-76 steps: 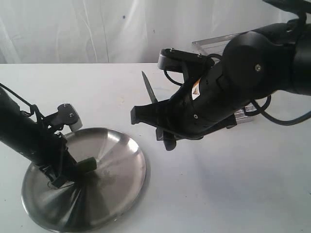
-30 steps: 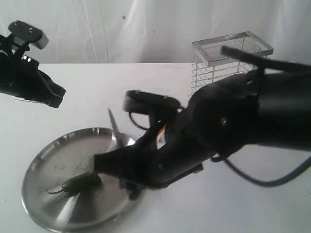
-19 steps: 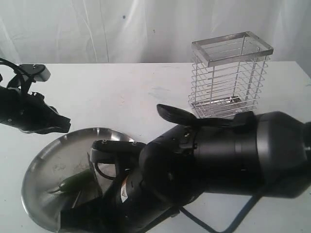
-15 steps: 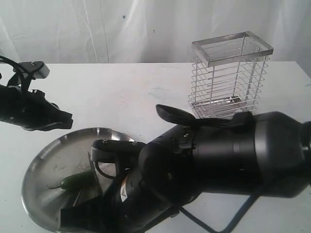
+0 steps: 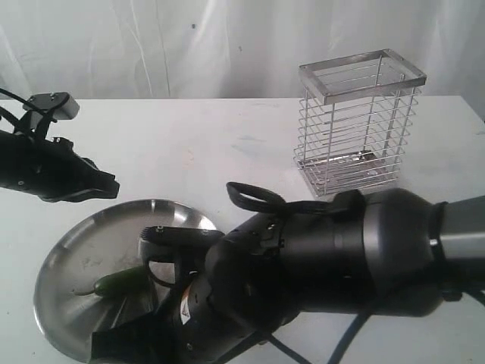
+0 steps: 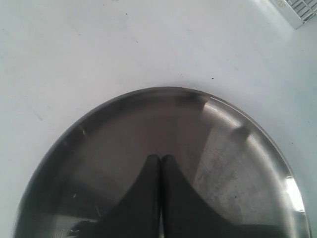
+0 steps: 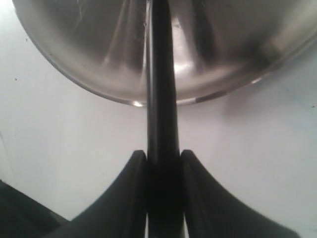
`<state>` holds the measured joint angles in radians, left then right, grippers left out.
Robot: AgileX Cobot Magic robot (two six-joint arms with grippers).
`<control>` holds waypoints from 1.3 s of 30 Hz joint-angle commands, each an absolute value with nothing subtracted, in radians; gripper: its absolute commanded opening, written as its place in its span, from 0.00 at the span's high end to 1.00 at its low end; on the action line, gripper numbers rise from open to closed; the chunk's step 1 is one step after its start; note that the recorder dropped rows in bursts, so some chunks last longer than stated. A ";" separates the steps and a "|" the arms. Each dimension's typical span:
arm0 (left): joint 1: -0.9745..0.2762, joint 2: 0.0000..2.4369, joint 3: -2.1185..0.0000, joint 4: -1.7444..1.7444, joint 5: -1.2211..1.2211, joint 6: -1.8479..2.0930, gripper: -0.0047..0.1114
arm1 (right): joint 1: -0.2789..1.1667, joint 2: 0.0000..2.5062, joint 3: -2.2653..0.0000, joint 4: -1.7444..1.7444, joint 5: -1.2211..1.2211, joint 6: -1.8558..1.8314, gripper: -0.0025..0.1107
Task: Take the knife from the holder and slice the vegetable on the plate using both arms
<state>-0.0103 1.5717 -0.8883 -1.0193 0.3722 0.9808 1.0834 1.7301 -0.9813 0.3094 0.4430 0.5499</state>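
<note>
The dark-green vegetable (image 5: 120,283) lies on the left half of the steel plate (image 5: 68,262), stem toward the left. My left gripper (image 5: 108,184) hovers above the plate's far-left rim, shut and empty; in the left wrist view its fingers (image 6: 151,171) are pressed together over the plate (image 6: 233,163). My right gripper (image 7: 163,156) is shut on the knife (image 7: 161,94) by its black handle, which reaches across the plate rim (image 7: 114,96). The bulky right arm (image 5: 303,258) covers the plate's right side and hides the blade in the exterior view. The holder (image 5: 356,121) stands empty at the back right.
A white tabletop (image 5: 189,144) lies all round the plate. White curtain (image 5: 227,38) forms the backdrop. The right arm's cable (image 5: 254,197) loops above its wrist. A corner of the holder (image 6: 297,10) shows in the left wrist view.
The left gripper has let go of the vegetable and lifted off to the plate's far left. The right arm has swung down with the knife over the plate's near right side.
</note>
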 commanded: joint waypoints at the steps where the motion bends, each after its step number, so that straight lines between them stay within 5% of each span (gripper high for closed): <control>1: -0.008 1.566 -0.881 -1.039 0.394 0.984 0.96 | 1.098 1.730 -0.987 0.306 0.417 0.558 0.98; 18: -0.008 1.636 -0.881 -1.080 0.516 0.995 0.96 | 1.105 1.750 -0.987 0.140 0.395 0.715 0.98; 28: -0.008 1.636 -0.881 -1.382 0.489 1.073 0.96 | 1.235 1.748 -1.047 -0.413 0.555 1.251 0.98; 39: -0.008 1.636 -0.881 -1.411 0.471 1.125 0.96 | 1.288 1.800 -1.049 -0.384 0.508 1.288 0.98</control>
<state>-0.0103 1.6395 -0.8868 -1.3915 0.4595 1.1151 1.2754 1.7854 -1.0442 -0.3897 0.5256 1.2805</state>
